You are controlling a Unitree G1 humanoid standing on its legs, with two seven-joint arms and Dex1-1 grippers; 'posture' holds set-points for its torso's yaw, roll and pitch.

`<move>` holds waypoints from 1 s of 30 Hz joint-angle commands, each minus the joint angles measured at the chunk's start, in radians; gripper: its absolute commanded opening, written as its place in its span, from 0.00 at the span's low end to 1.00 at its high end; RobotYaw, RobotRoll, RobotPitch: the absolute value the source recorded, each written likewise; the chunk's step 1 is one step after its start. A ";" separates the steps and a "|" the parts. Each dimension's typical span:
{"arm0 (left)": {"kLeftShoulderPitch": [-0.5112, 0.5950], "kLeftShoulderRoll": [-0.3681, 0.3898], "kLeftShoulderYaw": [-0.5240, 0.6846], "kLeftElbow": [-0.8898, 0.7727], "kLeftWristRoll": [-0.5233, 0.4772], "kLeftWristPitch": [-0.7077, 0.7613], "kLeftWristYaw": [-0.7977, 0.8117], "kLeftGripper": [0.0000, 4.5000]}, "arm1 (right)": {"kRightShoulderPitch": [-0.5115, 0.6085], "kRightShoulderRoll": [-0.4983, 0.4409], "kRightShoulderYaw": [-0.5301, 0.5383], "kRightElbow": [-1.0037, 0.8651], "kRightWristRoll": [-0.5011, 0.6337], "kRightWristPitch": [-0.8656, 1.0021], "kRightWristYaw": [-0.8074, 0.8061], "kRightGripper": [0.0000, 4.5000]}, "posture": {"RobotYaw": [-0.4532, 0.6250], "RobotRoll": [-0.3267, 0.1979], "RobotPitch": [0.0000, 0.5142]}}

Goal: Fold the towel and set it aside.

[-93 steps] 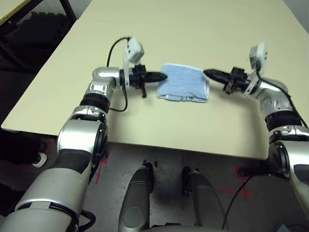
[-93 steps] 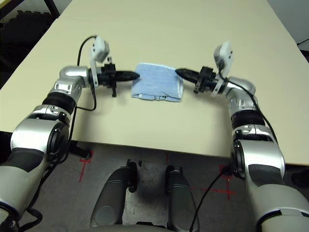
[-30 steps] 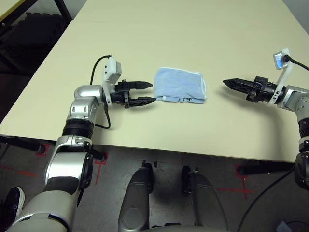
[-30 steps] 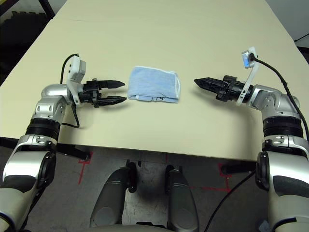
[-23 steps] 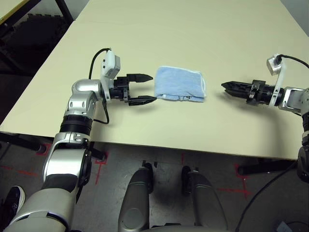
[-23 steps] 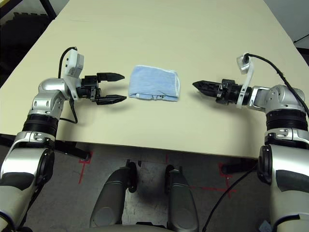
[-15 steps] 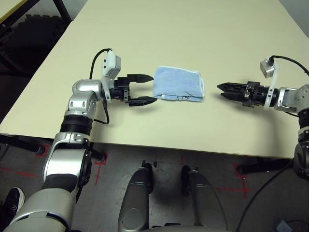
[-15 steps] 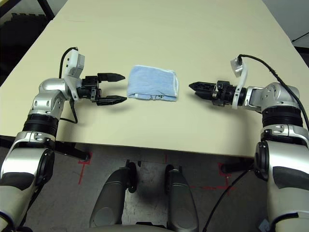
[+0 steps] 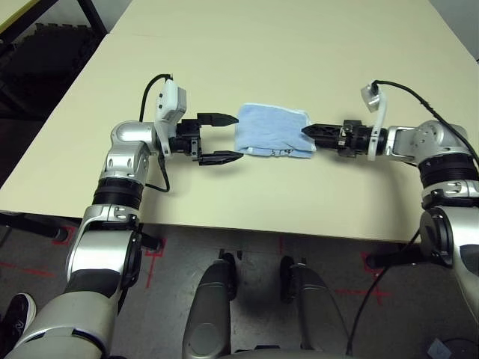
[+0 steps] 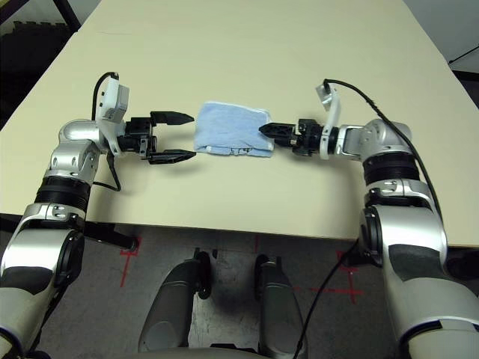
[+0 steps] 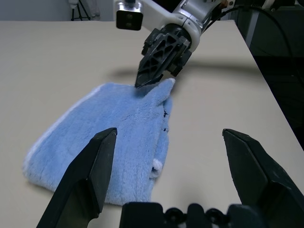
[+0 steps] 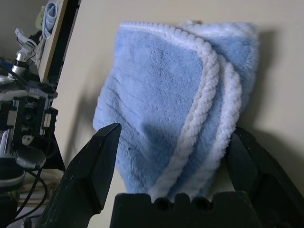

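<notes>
Two grippers are facing each other across the towel [image 9: 273, 139], and that is why the whole layout reads as a setup for a two-sided move. You are working with the towel lying flat near the middle of the table [image 9: 314, 45], already doubled over: the right wrist view is showing two layers of whitish edging stacked at the side nearest that arm, so at least one fold looks done.

Your left gripper [image 9: 218, 137] is sitting just beside the towel's left edge, apart from the cloth, with its two black fingers spread wide, one above the other in the head views. Nothing is between them. Judging by that pose, you are keeping it parked and ready, either to pin the near side or to take a corner once the other arm acts.

Your right gripper [image 10: 271, 130] is reaching in low and nearly level, its tip at the towel's right edge; in the left wrist view it is appearing right at the raised corner of the cloth. Its own wrist camera is showing both fingers parted with the layered edge lying between them, so the jaws are standing apart around that edge and are not yet clamping it. Whether a fingertip is actually touching the fabric I cannot tell.

That low, level approach is making sense if you are meaning to slide one finger under the stacked edge; the risk is catching only the upper layer and undoing the fold
</notes>
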 commanded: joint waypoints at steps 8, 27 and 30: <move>0.004 0.004 -0.017 -0.008 -0.004 -0.001 -0.009 1.00 | -0.009 0.031 -0.023 0.080 -0.007 -0.006 -0.036 0.55 | 0.52 0.62 0.44; 0.005 -0.004 -0.023 0.023 -0.003 -0.001 0.008 1.00 | 0.009 0.036 -0.300 -0.018 0.097 -0.347 -0.298 0.00 | 0.47 0.62 0.43; 0.003 -0.008 -0.022 0.039 0.002 -0.009 0.022 1.00 | 0.016 0.017 -0.367 0.017 0.111 -0.491 -0.374 0.00 | 0.46 0.62 0.43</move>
